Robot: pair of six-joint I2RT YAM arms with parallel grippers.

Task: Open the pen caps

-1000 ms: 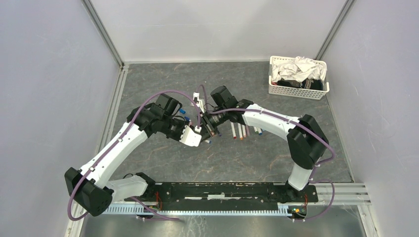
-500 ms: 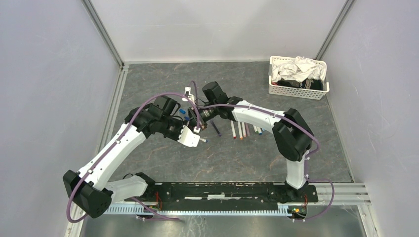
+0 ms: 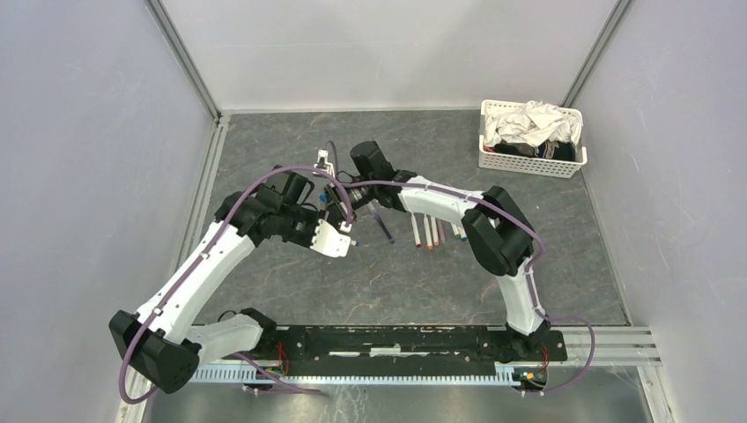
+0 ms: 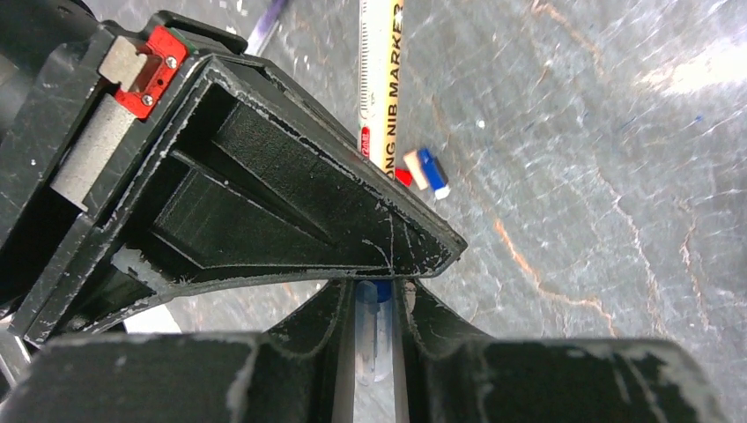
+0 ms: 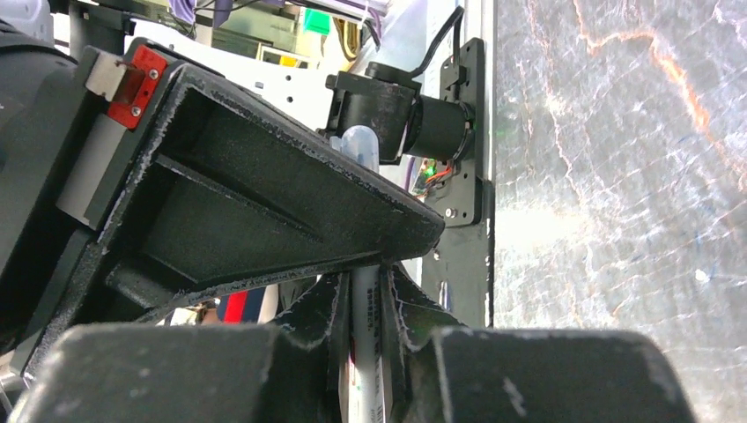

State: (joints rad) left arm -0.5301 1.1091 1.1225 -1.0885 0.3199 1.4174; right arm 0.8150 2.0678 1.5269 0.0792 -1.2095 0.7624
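My left gripper (image 3: 349, 241) is shut on a small clear pen cap with a blue end (image 4: 377, 322), held well above the table. My right gripper (image 3: 335, 196) is shut on a white pen barrel (image 5: 366, 339), and the pen's clear tip (image 5: 359, 141) sticks out past the fingers. The two grippers are close together. Several more pens (image 3: 433, 231) lie in a row on the table to the right, with a dark one (image 3: 384, 224) beside them. In the left wrist view a white marker (image 4: 380, 79) is held in the gripper and a loose blue cap (image 4: 430, 171) lies on the table.
A white mesh basket of cloth (image 3: 531, 159) stands at the back right. Grey walls close the table in on the left, back and right. The arms' base rail (image 3: 396, 339) runs along the near edge.
The grippers have stayed close together over the table. My right gripper has drawn back and left with the pen, and my left has shifted slightly left holding the cap.
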